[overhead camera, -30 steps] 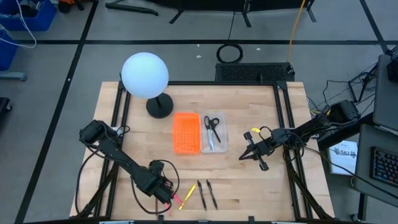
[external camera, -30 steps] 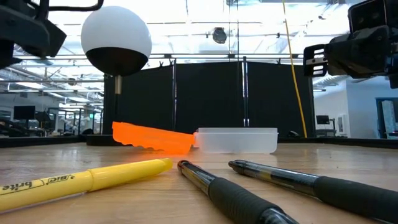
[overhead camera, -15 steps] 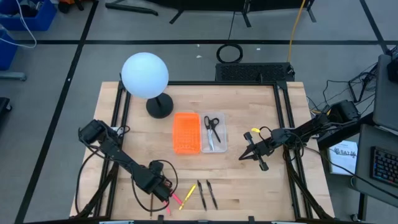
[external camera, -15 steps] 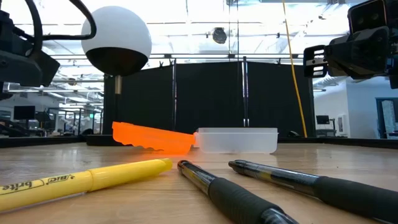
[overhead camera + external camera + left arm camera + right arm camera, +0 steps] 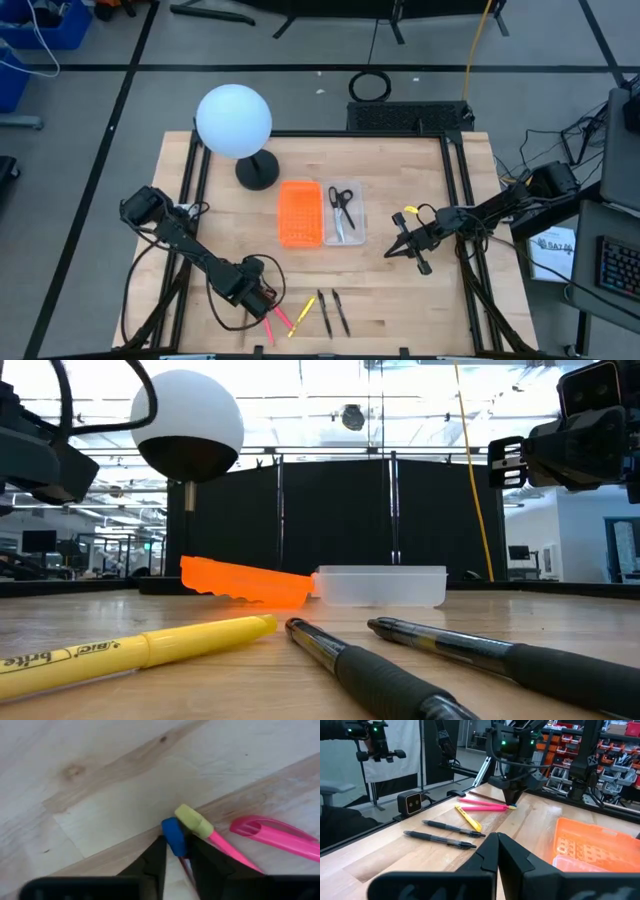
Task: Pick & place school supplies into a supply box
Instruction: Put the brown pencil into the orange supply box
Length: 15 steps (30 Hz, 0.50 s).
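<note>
My left gripper point(image 5: 264, 310) stands at the table's near left, fingers down on the end of a thin dark-red pencil with a blue tip point(image 5: 174, 836). Beside it lie two pink pens point(image 5: 274, 838), a yellow marker point(image 5: 301, 316) and two dark pens point(image 5: 333, 312), all flat on the wood. Black-handled scissors point(image 5: 340, 204) lie in the clear supply box point(image 5: 353, 232) at mid-table. My right gripper point(image 5: 391, 251) hangs shut, right of the box, with nothing in it. My left gripper has the pencil's blue-tipped end point(image 5: 175, 844) between its two fingertips point(image 5: 156, 856), one on each side. The fingers come from above, pointing down. The pencil's shaft point(image 5: 485, 796) lies on the table.
An orange perforated tray point(image 5: 300, 213) lies against the supply box's left side. A lamp with a white globe point(image 5: 233, 120) stands at the far left. The pink pen with a yellow-green end point(image 5: 194, 821) touches the blue tip. Bare wood lies along the right half.
My left arm has come down a little over the pink pens. The pens, the marker and the box lie as they did.
</note>
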Motion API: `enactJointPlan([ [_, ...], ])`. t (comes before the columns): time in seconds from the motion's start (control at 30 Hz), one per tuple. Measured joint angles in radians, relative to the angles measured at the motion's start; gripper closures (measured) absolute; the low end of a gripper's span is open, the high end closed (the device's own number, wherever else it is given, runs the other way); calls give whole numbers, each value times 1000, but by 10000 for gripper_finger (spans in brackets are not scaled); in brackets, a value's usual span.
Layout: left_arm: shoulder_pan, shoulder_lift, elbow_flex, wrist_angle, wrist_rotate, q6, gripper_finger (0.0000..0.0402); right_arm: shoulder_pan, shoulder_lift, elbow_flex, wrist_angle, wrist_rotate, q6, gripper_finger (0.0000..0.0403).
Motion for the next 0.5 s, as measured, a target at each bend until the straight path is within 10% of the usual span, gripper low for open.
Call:
enactJointPlan([
  [0.5,56,-259,-6,-86,15,-38,381,0,0,0,-15,0,-38,403],
])
